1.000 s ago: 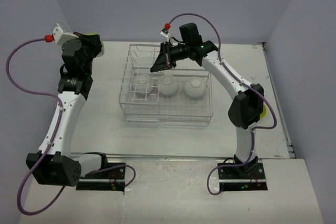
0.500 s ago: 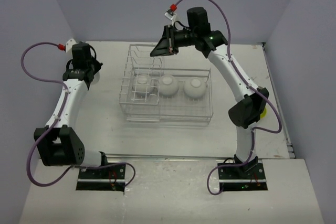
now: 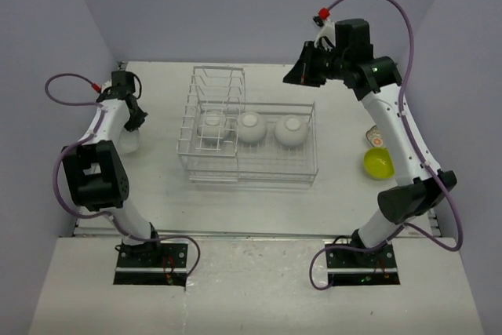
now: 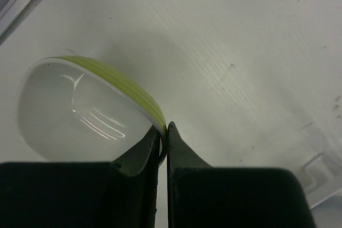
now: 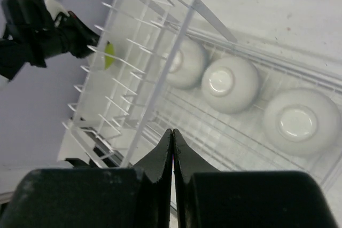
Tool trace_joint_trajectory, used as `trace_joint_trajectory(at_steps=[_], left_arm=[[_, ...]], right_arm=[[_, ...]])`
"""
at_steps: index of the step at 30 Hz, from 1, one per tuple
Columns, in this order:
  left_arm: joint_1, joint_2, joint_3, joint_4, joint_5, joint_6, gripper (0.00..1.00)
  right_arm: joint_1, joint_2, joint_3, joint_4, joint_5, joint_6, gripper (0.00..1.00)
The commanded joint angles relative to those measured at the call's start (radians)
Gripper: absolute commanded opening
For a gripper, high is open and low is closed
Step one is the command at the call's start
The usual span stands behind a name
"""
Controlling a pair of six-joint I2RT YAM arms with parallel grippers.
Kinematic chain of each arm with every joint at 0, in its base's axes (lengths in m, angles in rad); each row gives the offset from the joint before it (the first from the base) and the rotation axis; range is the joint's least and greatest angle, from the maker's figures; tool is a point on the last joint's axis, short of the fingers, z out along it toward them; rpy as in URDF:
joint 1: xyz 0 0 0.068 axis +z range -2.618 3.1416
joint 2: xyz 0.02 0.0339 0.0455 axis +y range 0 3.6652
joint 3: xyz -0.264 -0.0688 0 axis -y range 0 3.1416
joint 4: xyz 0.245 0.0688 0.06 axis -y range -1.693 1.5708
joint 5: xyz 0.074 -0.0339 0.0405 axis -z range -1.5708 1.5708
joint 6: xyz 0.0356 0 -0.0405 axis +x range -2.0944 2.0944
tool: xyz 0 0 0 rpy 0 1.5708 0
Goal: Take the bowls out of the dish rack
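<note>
Left fingers (image 4: pixel 140 156) pinch rim, bowl (image 4: pixel 80 108) (mouth up)

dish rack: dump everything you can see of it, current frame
The dish rack is white-silver wire, apparently coated metal: a low rectangular basket with a taller slotted section at its left end. It sits flat in the middle of the table, long side across. Three white bowls lie upside down inside in a row: one within the slotted section, one in the middle, one right. Only they and the table touch it.
</note>
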Motion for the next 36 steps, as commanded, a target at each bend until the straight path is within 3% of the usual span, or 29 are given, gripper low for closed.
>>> trace_joint_trajectory(at_steps=[1, 23, 25, 26, 27, 32, 36], left_arm=[[0.009, 0.054, 0.049, -0.084, -0.068, 0.025, 0.0], [0.095, 0.204, 0.038, -0.124, -0.056, 0.048, 0.01], [0.098, 0.207, 0.046, -0.13, -0.057, 0.056, 0.11], [0.098, 0.206, 0.049, -0.13, -0.057, 0.057, 0.23], [0.098, 0.204, 0.052, -0.131, -0.057, 0.057, 0.28], [0.098, 0.181, 0.087, -0.13, -0.033, 0.06, 0.48], [0.098, 0.163, 0.133, -0.139, -0.01, 0.059, 0.55]], right_arm=[[-0.025, -0.076, -0.176, -0.023, 0.129, -0.089, 0.0], [-0.033, -0.24, -0.468, 0.066, 0.141, -0.078, 0.0], [-0.033, -0.251, -0.488, 0.075, 0.135, -0.074, 0.0], [-0.034, -0.252, -0.496, 0.081, 0.135, -0.072, 0.0], [-0.034, -0.259, -0.506, 0.092, 0.134, -0.071, 0.0], [-0.034, -0.269, -0.568, 0.121, 0.111, -0.054, 0.0], [-0.033, -0.265, -0.592, 0.127, 0.097, -0.043, 0.0]])
